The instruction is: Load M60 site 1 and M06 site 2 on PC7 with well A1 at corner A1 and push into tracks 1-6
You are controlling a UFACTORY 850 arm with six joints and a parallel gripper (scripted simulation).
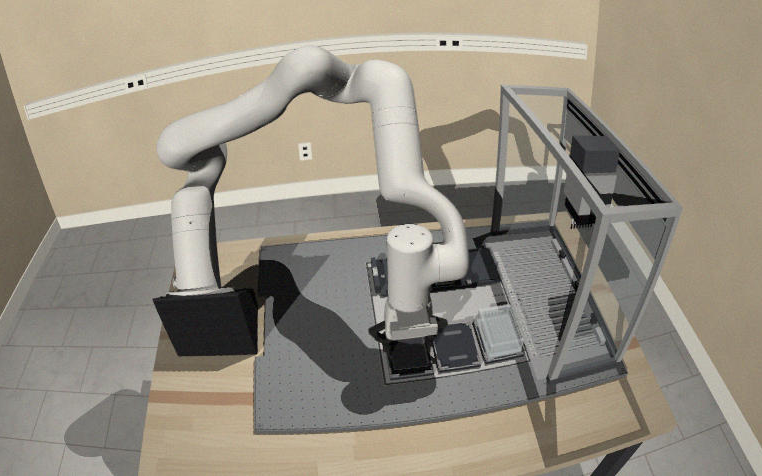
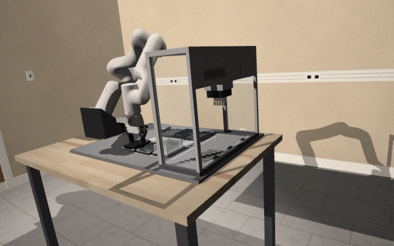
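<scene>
We are positioning our grey two-finger gripper [image 2: 139,136], fully open and holding nothing, over the dark flat 384-well plate M60 [image 1: 408,358], seated in nest S1. Next, we judge, closing squarely on its sides.

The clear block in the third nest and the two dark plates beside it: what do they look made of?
The pale see-through deep-well block looks like clear moulded plastic: the base shows through it. The two dark flat plates look like opaque matt plastic, with no glints. The open gripper hangs over the nearest one.
</scene>
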